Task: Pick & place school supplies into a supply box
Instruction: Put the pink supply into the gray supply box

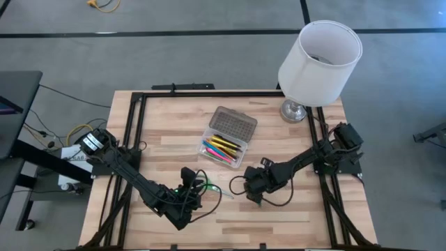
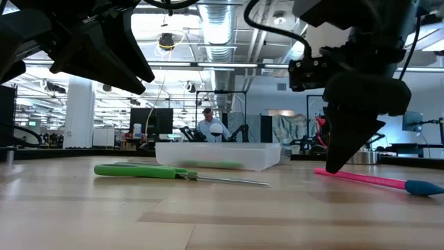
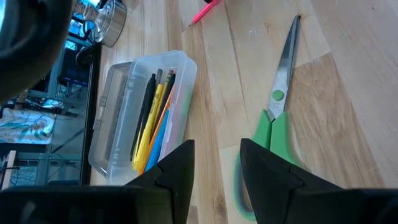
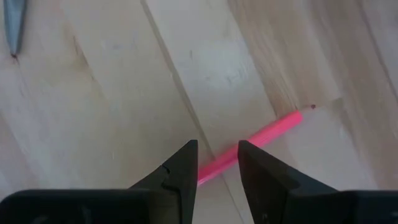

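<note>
The green-handled scissors [image 3: 278, 112] lie flat on the wood, blades shut, just beside my left gripper [image 3: 217, 168], which hovers open above the table and touches nothing. The supply box [image 1: 239, 157] stands open at mid-table with its grey dotted lid [image 1: 233, 124] folded back. Yellow, black, blue and pink pens lie inside it [image 3: 152, 115]. A pink pen [image 4: 267, 134] with a blue end [image 2: 423, 187] lies on the table. My right gripper [image 4: 217, 165] is down at table level [image 2: 334, 165], open, with that pen running slantwise under both fingertips. My right gripper comes at the pink pen [image 4: 214, 167] from above, its fingers [image 4: 183, 168] standing over the pen, near one end. The pen lies flat on the table. Whether the fingers touch it, I cannot tell.
A white lampshade [image 1: 319, 59] on a metal base [image 1: 296, 110] stands at the table's far right corner. A black frame [image 1: 132, 125] runs along the table's edges. Bare wood lies along the near edge. A person shows far off in the room [image 2: 206, 125].
</note>
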Motion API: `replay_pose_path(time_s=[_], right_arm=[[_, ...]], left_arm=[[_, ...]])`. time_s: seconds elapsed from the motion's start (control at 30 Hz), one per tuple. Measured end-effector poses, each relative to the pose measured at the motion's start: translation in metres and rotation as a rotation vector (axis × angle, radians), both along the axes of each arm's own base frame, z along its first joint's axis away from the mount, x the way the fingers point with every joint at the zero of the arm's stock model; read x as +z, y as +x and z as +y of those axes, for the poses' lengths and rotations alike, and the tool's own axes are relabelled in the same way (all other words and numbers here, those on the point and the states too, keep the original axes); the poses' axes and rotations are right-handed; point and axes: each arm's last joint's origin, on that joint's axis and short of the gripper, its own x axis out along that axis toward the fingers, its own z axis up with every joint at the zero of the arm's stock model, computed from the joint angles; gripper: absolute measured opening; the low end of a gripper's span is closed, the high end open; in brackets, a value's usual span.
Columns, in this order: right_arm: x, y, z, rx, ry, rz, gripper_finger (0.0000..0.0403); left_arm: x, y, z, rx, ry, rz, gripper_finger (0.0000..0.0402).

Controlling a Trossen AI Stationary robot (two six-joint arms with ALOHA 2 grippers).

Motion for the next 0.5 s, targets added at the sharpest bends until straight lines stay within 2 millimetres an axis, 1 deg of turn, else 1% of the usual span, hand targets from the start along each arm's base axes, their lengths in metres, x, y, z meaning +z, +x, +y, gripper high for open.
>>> replay_pose_path(time_s=[0.07,0.3,0.5], right_arm=[[0.0000,0.0005,-0.0036,-0.006,0.018,0.018,0.0108],[-0.0006,-0.0047,-0.0109,-0.166,0.031,0.067,0.0108],[-0.0007,-0.0056,-0.0097,-0.183,0.038,0.071,0.0108]], left_arm=[[-0.0001,0.0000,0.0000,0.000,0.000,0.000,0.0125],[-0.0001,-0.0001,0.0000,0.000,0.000,0.000,0.0125],[-0.0001,-0.0001,0.0000,0.000,0.000,0.001,0.0125]])
